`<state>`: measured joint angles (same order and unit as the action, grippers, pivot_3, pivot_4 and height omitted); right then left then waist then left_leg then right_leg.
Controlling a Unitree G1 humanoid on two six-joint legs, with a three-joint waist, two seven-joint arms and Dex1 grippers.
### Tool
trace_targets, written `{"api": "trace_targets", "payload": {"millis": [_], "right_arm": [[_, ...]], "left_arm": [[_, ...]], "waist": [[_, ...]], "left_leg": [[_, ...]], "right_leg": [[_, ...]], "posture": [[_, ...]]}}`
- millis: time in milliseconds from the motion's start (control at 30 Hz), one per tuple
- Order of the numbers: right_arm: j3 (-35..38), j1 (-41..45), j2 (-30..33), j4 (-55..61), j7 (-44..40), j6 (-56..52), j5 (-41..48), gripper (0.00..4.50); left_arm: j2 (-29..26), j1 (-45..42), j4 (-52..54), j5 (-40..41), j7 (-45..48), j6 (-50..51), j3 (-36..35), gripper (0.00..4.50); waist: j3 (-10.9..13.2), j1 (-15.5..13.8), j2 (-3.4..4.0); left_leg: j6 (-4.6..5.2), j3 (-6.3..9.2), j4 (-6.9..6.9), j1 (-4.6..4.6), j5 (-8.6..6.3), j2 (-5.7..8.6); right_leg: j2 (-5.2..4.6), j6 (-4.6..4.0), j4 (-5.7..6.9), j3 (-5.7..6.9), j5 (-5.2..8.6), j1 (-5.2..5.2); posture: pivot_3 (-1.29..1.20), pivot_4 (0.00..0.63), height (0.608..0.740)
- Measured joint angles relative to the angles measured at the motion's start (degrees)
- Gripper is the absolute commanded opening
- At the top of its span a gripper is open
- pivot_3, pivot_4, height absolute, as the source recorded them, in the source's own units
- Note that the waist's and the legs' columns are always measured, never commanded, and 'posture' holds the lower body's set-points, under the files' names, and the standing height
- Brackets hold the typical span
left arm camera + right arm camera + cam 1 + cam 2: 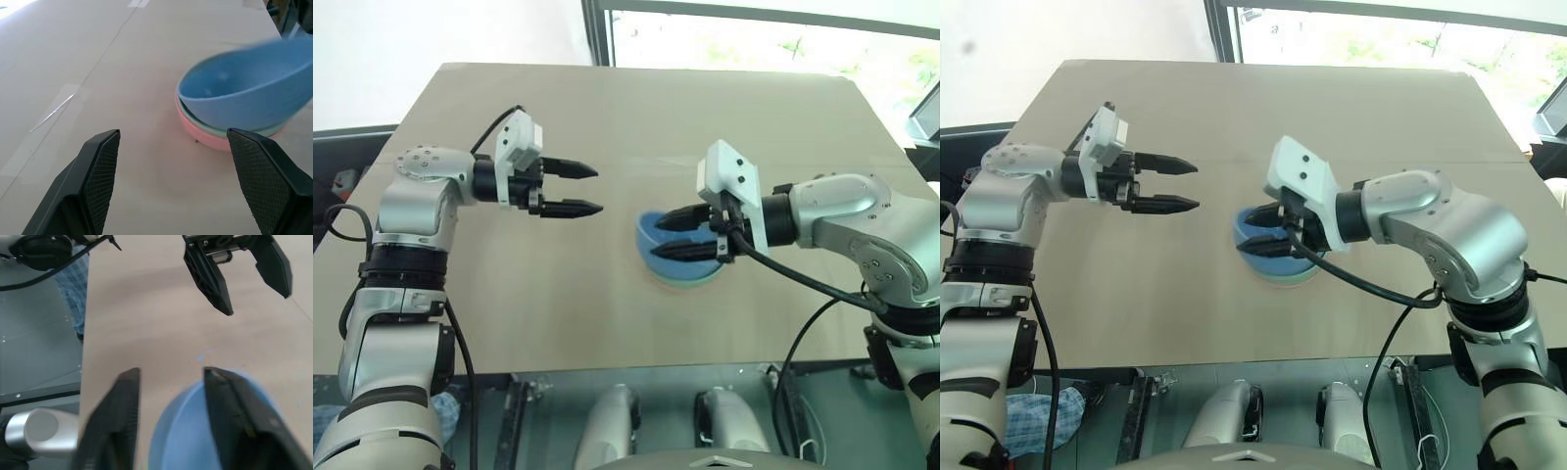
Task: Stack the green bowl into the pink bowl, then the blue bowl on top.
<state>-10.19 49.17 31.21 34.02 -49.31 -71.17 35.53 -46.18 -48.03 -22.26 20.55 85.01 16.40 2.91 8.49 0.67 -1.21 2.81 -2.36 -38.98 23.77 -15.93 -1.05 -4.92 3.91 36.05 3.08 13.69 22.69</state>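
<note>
Three bowls sat stacked mid-table, the blue bowl tilted atop the green bowl inside the pink bowl, with the right gripper parted around the blue rim and the left gripper wide open, empty, nearby.

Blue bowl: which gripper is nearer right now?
Right. The right gripper is at the blue bowl, fingers straddling its rim; the left gripper hangs open, apart from it.
</note>
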Motion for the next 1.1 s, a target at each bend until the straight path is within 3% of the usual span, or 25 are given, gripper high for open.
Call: {"api": "trace_targets", "payload": {"millis": [300, 500, 667, 800, 867, 1100], "right_arm": [[9.63, -5.17, 2.48, -1.14, 5.8, 1.5, 1.71, 3.49], [22.33, -25.78, 5.77, -2.1, 4.9, 13.44, 0.37, 3.49], [30.06, -42.2, 9.23, -1.28, -0.48, 23.47, 0.07, 3.49], [35.12, -52.85, 10.87, -3.06, -6.45, 34.07, -2.21, 3.49], [36.05, -55.83, 10.53, -5.44, -8.3, 38.48, -3.03, 3.49], [36.04, -60.63, 9.27, -11.42, -11.84, 49.01, -4.84, 3.49]], "left_arm": [[0.84, 3.1, 3.79, 0.31, -5.02, 2.37, -2.8, 3.7], [2.48, 16.55, 17.47, 5.57, -16.21, 10.55, -10.34, 3.7], [5.97, 27.99, 34.37, 11.29, -28.18, 17.97, -17.52, 3.7], [8.81, 37.38, 46.11, 15.2, -34.95, 22.05, -19.41, 3.7], [9.61, 40.27, 49.46, 15.96, -37.21, 22.48, -19.74, 3.7], [9.41, 45.21, 51.41, 16.6, -39.16, 21.73, -20.29, 3.7]], "waist": [[-0.02, -0.19, -0.03], [-0.05, -0.4, -0.08], [-0.05, -0.7, -0.06], [-0.06, -1.17, -0.07], [-0.03, -1.4, -0.03], [-0.08, -1.45, 0.01]], "left_leg": [[0.07, 0.02, -0.1, 0.03, -0.05, 0.01], [0.12, 0.02, -0.09, 0.06, -0.08, -0.15], [0.14, 0.02, -0.17, -0.11, -0.09, -0.2], [0.14, -0.01, -0.18, -0.44, -0.1, -0.23], [0.18, -0.15, -0.11, -1.13, -0.14, -0.24], [0.21, -0.36, -0.09, -1.33, -0.16, -0.25]], "right_leg": [[-0.05, 0.01, 0.04, -0.03, 0.0, -0.01], [-0.11, 0.02, -0.02, -0.07, -0.01, -0.03], [-0.13, 0.02, -0.15, -0.12, -0.01, -0.23], [-0.11, 0.01, -0.2, -0.21, 0.0, -0.51], [-0.11, -0.02, -0.2, -0.32, 0.03, -1.07], [-0.08, -0.1, -0.17, -0.57, 0.07, -1.13]], "posture": [[0.0, 0.15, 0.74], [0.0, 0.15, 0.74], [0.0, 0.15, 0.74], [0.0, 0.15, 0.74], [0.0, 0.15, 0.74], [0.0, 0.15, 0.74]]}}
